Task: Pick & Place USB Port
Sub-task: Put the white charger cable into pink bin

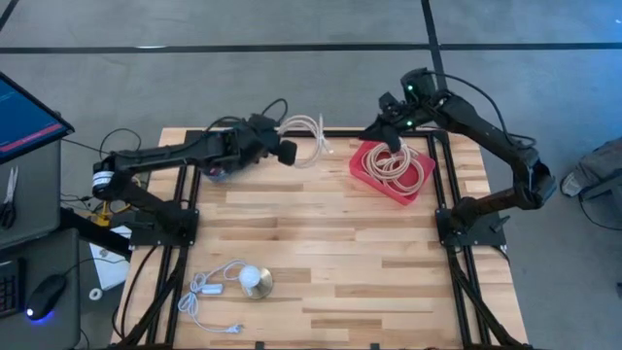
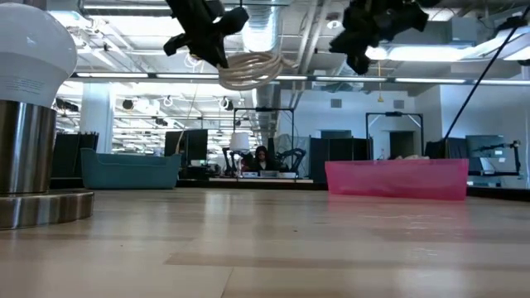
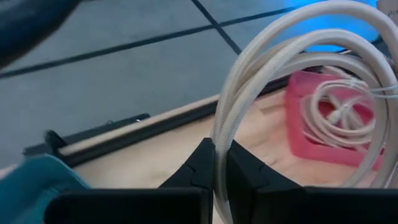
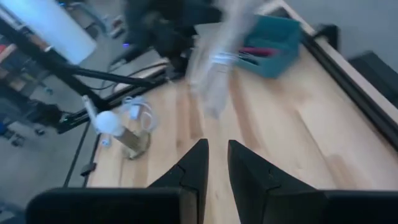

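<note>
- The lamp [image 2: 33, 124] stands nearest the low camera, at the table's near edge, with a loose white cord [image 1: 209, 292] lying just beside it; neither is part of the step in hand.
- The left gripper [image 3: 216, 163] holds a coiled cable [image 3: 292, 74] clear of the table, its fingers pinching the strands of the loop.
- The coil hangs over the far part of the table, between the blue bin [image 1: 216, 170] and the red tray [image 1: 367, 167].
- The tray already holds a similar coil [image 1: 398, 165].
- Judgement: the step in hand is passing the coil to the right gripper.
- To do it well, the coil should be held clear of the table until the right fingers have closed on it, before the left fingers part; an early release risks the coil falling.
- The right gripper [image 4: 216, 163] hovers above the tray with its fingers close together and nothing between them. It ought to come in to the coil and close on it.
- The high view alone gives the layout: coil, tray and bin in relation.
- The low view alone shows the coil's height above the table [image 2: 273, 248].
- The left wrist view alone shows the pinch itself.
- The right wrist view shows the lamp and bin but only a blurred coil.
</note>
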Robot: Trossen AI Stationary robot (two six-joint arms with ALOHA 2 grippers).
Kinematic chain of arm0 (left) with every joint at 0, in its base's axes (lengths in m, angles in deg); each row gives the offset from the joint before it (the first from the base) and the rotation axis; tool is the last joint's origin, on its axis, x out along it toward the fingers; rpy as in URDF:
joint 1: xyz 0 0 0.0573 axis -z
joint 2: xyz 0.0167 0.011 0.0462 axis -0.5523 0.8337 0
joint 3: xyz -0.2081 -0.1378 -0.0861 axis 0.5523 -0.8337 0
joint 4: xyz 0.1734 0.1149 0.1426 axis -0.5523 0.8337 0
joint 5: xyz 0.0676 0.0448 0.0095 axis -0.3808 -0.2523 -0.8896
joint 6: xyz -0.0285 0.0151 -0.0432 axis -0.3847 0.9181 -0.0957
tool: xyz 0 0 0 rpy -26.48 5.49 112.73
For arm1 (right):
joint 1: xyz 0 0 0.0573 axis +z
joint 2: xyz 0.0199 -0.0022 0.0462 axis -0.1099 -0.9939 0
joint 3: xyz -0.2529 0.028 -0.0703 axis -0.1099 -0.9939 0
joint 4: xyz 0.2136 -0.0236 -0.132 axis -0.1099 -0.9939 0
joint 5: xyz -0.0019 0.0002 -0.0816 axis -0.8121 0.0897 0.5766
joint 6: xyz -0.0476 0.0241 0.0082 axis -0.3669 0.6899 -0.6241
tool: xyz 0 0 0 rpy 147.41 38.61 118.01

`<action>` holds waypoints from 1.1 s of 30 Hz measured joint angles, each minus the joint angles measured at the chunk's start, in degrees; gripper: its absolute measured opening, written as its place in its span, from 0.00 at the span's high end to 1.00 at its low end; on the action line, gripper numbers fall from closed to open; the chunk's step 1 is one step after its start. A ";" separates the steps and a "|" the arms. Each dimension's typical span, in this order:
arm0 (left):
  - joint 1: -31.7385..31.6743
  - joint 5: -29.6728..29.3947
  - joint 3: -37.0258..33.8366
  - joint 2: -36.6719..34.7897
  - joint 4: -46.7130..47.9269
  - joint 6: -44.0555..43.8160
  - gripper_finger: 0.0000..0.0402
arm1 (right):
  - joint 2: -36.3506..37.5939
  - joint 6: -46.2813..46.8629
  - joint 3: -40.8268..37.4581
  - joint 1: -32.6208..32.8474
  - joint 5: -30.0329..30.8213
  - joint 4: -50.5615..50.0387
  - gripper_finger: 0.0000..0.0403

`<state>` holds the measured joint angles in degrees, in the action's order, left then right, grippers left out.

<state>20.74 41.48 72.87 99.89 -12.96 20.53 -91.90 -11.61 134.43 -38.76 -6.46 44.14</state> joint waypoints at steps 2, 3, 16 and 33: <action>-1.50 0.67 -0.02 -0.27 0.01 2.43 0.96 | 0.00 0.97 0.00 2.23 0.04 2.43 0.87; -2.08 0.95 -0.02 -0.32 -0.19 3.60 0.96 | 0.00 1.88 0.00 3.19 0.05 3.53 0.87; -3.66 6.76 -0.04 -2.61 -3.77 13.83 0.96 | -4.60 14.74 0.00 12.66 9.60 13.28 0.83; -3.64 7.84 -0.04 -2.59 -4.15 13.97 0.96 | -9.12 18.02 4.57 15.38 10.56 21.60 0.41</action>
<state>17.10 49.32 72.83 97.31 -17.11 34.51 -101.02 6.41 138.99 -23.39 4.10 65.74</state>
